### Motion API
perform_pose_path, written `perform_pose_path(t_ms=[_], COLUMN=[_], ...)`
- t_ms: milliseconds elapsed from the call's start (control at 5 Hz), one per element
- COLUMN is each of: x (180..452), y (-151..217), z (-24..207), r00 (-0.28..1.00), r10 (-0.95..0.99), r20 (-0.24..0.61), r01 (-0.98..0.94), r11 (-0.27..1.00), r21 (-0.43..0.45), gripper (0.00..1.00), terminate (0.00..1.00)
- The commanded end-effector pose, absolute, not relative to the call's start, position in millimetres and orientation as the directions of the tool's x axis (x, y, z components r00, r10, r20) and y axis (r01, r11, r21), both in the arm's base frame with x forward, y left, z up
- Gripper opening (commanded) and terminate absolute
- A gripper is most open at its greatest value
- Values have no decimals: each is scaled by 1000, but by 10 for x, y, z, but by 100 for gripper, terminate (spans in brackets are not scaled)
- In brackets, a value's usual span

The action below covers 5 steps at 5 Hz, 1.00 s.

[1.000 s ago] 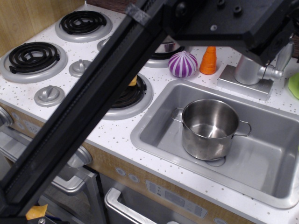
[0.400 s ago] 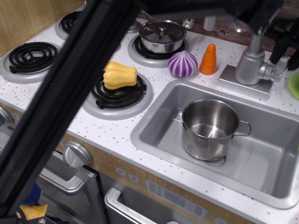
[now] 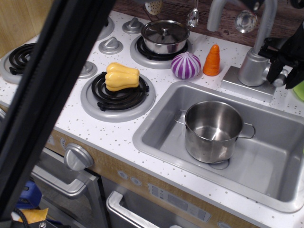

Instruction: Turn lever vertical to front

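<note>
The lever is a short silver-grey stub that juts to the right from the cylindrical tap body, behind the sink at the far right. My black gripper comes in from the right edge and reaches down over the lever. One dark finger stands left of the stub and the other on its right, with a gap left between them. The jaws look open around the lever. The wide black arm link crosses the left foreground and hides part of the stove.
A steel pot stands in the sink. Behind it are the tall curved spout, an orange carrot and a purple striped onion. A yellow squash lies on a burner and a lidded pan on another. A green thing is at the right edge.
The arm has swung left and clear of most of the stove. The gripper has come down from above the tap and now has its fingers on either side of the lever.
</note>
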<state>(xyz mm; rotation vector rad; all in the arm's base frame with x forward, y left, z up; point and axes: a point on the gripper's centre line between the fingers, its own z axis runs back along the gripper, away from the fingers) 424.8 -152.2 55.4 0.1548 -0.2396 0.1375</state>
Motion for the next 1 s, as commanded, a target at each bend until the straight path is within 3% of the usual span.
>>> perform_pose_path(t_ms=[0,200,400,600,800], x=[4233,4237,4279,4315,4315], y=[-1497,-1473,-1462,-1480,-1480], z=[800,751,796,908,908], r00=[945,949,965,979,979], r10=[149,145,135,99,99], r20=[292,280,225,177,177], r01=[-173,-165,-149,-116,-116], r11=[983,985,988,989,989], r21=[58,48,47,89,89], gripper=[0,0,100,100,100], terminate=[0,0,0,0,100])
